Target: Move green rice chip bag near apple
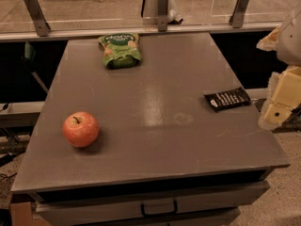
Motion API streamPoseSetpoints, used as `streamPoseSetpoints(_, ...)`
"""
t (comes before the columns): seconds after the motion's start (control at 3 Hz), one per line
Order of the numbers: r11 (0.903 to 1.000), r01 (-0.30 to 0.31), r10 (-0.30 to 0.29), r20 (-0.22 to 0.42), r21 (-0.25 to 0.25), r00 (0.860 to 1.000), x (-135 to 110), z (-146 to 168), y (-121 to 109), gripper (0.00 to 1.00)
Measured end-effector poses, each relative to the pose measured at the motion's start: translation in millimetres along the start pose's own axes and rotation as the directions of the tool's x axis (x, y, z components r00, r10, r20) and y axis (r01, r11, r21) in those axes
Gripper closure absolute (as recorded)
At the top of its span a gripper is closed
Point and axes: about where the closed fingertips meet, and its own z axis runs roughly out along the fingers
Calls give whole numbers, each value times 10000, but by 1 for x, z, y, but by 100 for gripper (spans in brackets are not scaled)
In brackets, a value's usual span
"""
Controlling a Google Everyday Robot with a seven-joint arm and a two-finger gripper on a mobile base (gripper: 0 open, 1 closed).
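The green rice chip bag (120, 50) lies at the far edge of the grey table (155, 102), left of centre, logo side up. The apple (81, 129) stands upright near the table's front left, well apart from the bag. My gripper (281, 102) is at the right edge of the view, beyond the table's right side, far from both the bag and the apple. It holds nothing that I can see.
A flat black packet with white print (227, 98) lies near the table's right edge, close to my gripper. A glass railing with metal posts (162, 8) runs behind the table. A drawer with a handle (159, 207) sits under the front edge.
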Motion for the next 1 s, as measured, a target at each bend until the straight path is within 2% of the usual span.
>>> streamPoseSetpoints(0.33,10000,21,-21,40,4,10000,-2,2,-2,0)
streamPoseSetpoints(0.67,9994,345,-344,642,-8,9973,-24,29,-36,0)
streamPoseSetpoints(1.0,9976,654,-683,1617,234,9845,-75,60,-78,0)
